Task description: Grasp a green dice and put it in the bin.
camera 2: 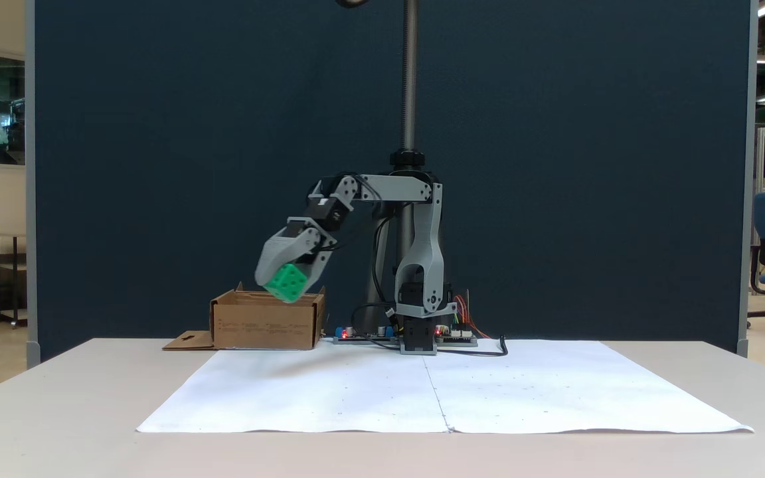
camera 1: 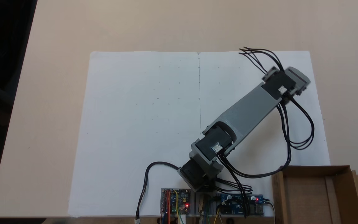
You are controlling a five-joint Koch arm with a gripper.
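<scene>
Fixed view from the front: the gripper (camera 2: 287,282) clamped the green dice (camera 2: 287,283) between its jaws. It hung above the paper, left of the arm's base.

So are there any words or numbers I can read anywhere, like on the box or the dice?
No readable text.
Box: faint printed lines on its front wall, too blurred to read.
Dice: only pips, no numerals; their count is too blurred to tell.
Circuit boards: any markings are too small to read.
Paper: just tiny marks, no words.

The arm (camera 2: 422,245) has grey plastic links, black servo blocks, looping black cables (camera 1: 294,130) and grey fingers (camera 2: 275,260).
</scene>
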